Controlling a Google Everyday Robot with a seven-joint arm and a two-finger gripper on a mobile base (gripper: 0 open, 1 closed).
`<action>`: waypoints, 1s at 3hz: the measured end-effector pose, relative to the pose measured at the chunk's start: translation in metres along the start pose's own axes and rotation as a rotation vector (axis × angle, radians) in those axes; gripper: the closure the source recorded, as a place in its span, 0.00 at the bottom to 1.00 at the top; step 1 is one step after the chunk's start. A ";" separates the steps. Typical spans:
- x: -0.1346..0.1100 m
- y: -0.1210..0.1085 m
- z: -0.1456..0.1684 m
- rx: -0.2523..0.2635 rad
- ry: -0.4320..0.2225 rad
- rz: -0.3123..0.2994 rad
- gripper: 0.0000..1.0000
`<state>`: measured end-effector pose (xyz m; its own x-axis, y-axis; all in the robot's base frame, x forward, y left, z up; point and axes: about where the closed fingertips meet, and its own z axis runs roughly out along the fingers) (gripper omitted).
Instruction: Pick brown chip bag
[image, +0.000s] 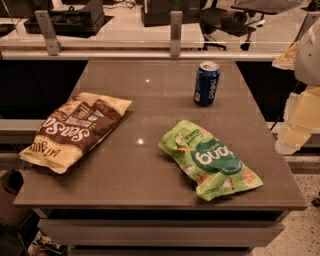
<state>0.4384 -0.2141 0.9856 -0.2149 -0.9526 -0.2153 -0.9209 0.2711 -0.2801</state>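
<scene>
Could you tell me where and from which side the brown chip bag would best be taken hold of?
I would come from above and pinch the brown chip bag across its dark middle, spanning the narrow width: it lies flat and diagonal at the left of the table, offering no upright edge. The hand is beyond the right side, well away.

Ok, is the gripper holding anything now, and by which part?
Nothing. The gripper hangs at the view's right edge, off the grey table; the crinkly brown chip bag lies untouched on the table's left side.
</scene>
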 end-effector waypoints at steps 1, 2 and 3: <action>0.000 0.000 0.000 0.000 0.000 0.000 0.00; -0.011 -0.001 -0.003 0.026 -0.066 -0.005 0.00; -0.042 0.001 -0.001 0.063 -0.181 -0.028 0.00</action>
<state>0.4458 -0.1735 0.9957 -0.1224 -0.9210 -0.3699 -0.9021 0.2586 -0.3453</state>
